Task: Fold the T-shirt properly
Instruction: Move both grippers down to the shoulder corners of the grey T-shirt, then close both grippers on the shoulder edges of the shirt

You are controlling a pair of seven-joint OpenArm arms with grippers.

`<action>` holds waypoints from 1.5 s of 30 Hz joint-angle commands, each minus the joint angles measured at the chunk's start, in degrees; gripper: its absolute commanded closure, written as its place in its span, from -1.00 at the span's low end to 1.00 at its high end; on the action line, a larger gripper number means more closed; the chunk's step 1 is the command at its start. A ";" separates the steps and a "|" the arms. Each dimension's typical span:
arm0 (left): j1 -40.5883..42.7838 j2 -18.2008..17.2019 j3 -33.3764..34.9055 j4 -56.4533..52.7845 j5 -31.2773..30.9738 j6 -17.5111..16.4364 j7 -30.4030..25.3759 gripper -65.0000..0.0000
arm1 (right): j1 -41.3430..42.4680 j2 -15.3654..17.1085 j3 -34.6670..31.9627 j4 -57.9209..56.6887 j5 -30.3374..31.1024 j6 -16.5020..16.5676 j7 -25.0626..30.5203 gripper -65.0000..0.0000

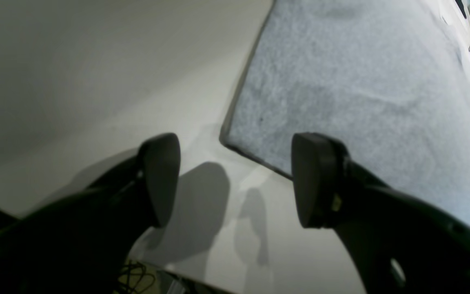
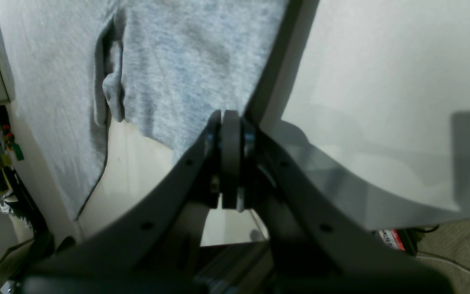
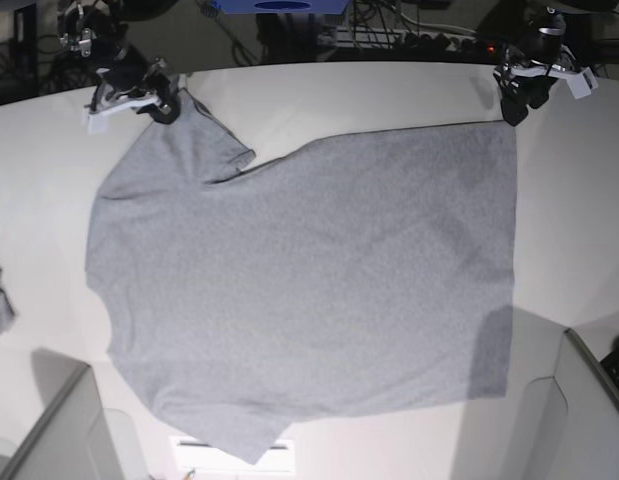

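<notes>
Right now I am looking at the T-shirt [image 3: 309, 290] lying flat and plain side up across the white table [image 3: 389, 95]. The right gripper [image 2: 231, 122] is shut above the sleeve edge, while the left gripper [image 1: 235, 179] is hanging with its jaws apart over the hem corner, holding nothing. I am judging the heathered knit light, soft and floppy, so corners and hems look like the best holds.

**Three views, one shirt**

The base camera looks straight down on the whole table [image 3: 389, 90] from well above. Each wrist camera peers close past its own fingers at an opposite far corner of the T-shirt [image 3: 309, 290].
</notes>
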 commanded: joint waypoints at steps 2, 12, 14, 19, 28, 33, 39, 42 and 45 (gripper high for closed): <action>-0.23 -0.43 -0.42 0.19 -0.52 -0.78 -1.11 -0.27 | -0.49 0.44 0.11 0.50 -0.41 -0.49 -1.43 1.00; -3.39 -0.43 0.19 0.02 -0.26 -0.69 -0.93 -0.27 | -0.23 0.44 0.20 0.50 -0.41 -0.49 -3.02 1.00; -3.39 -0.43 0.19 -0.16 -0.26 -0.69 -0.93 -0.27 | -0.23 0.44 0.28 0.50 -0.41 -0.49 -3.11 1.00; -2.52 -0.43 -0.42 -0.33 -0.26 -0.69 -0.93 -0.27 | -1.28 0.09 2.31 1.03 -0.41 -0.49 -2.75 1.00; -2.16 -0.61 -0.51 -0.25 -0.52 -0.69 -0.93 -0.27 | -0.84 0.27 10.48 2.87 -0.24 -0.49 -3.19 -0.13; -2.16 -0.78 -0.51 -0.25 -0.52 -0.69 -1.02 -0.27 | 3.55 1.76 13.12 1.64 -0.32 -0.49 -6.71 -0.13; -2.34 -0.78 -0.60 -0.25 -0.61 -0.69 -1.02 -0.27 | 11.55 3.17 14.26 -6.44 -0.32 -0.49 -13.74 -0.13; -2.34 -0.69 -0.60 -0.25 -0.61 -0.69 -1.02 -0.27 | 12.52 3.08 13.73 -9.08 -0.41 -0.49 -14.80 -0.13; -2.43 -0.69 -0.60 -0.25 -0.61 -0.69 -1.02 -0.27 | 12.26 2.82 11.71 -8.99 -0.41 -0.49 -14.80 -0.13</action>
